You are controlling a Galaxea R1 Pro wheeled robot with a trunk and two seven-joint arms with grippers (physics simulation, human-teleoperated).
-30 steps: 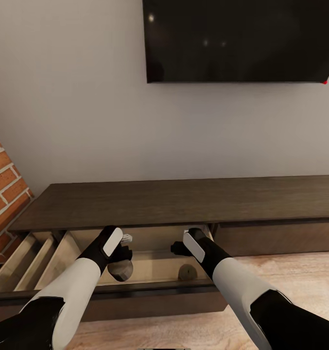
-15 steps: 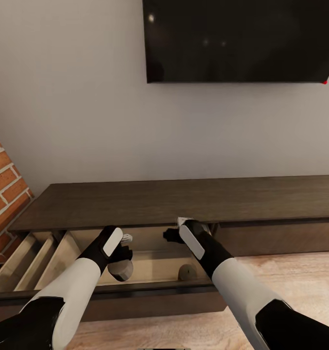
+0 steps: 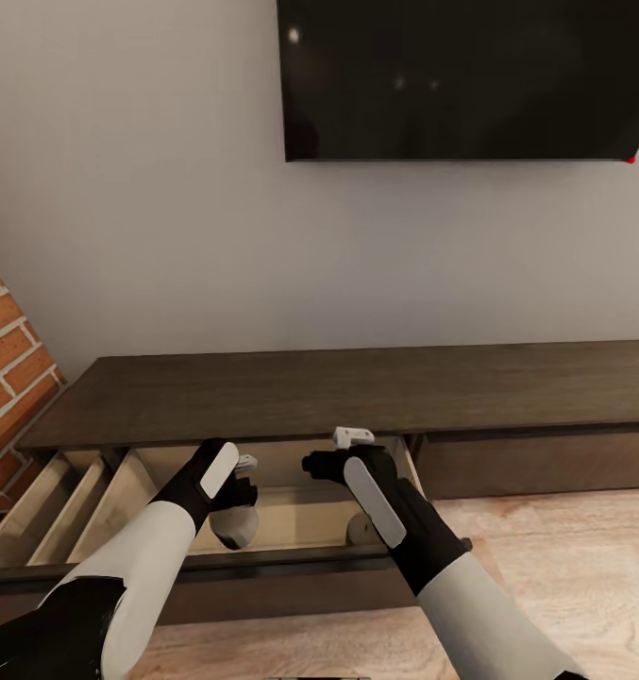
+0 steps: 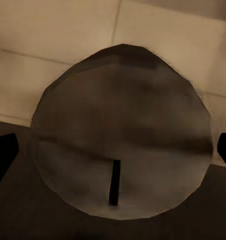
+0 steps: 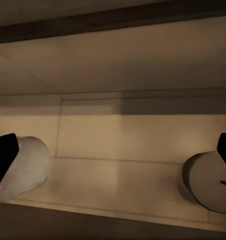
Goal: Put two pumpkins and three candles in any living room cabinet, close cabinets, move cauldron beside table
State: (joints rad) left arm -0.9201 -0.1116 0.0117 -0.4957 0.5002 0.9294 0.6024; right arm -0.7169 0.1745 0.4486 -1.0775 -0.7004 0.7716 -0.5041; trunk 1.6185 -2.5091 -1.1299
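Observation:
The long dark cabinet (image 3: 357, 387) stands against the wall with its pale-wood drawers pulled out. My left gripper (image 3: 236, 510) hangs inside the middle drawer (image 3: 262, 562), open over a cream candle (image 3: 234, 526). In the left wrist view that candle (image 4: 123, 130) sits end-on between the fingertips (image 4: 3, 155), its dark wick showing. My right gripper (image 3: 317, 464) is open and empty above the same drawer. A second candle (image 3: 360, 529) lies on the drawer floor, partly behind my right arm. The right wrist view looks into the drawer, with one candle (image 5: 23, 167) at one side and another candle (image 5: 210, 182) at the other.
A wall TV (image 3: 470, 76) hangs above the cabinet. The red brick fireplace (image 3: 8, 378) borders the left side. A second open drawer (image 3: 55, 501) with dividers sits at the far left. Light plank floor (image 3: 564, 567) runs along the cabinet's right half.
My right gripper has risen and drifted left, away from the candle lying in the drawer. The left arm and its candle have stayed put.

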